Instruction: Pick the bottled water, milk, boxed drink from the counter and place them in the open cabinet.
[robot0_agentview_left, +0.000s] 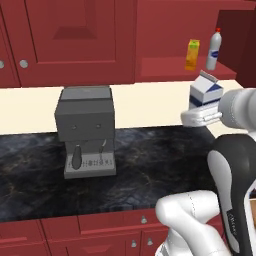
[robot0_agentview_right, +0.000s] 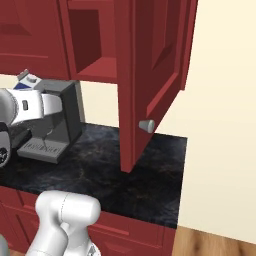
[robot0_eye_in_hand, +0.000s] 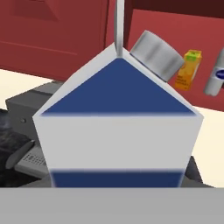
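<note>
We carry the milk (robot0_agentview_left: 205, 93), gripped in the hand (robot0_agentview_left: 200, 117), raised above the bench (robot0_agentview_left: 150, 170) at about three o'clock from the coffee machine (robot0_agentview_left: 86, 131). Beyond, at one o'clock, the open cabinet (robot0_agentview_left: 185, 75) already holds the boxed drink (robot0_agentview_left: 192, 54) and, just beside it, the bottled water (robot0_agentview_left: 214, 49). To do this well, we judge we should keep the carton upright, lift above the shelf lip, and set it left of the box, apart from both.
</note>
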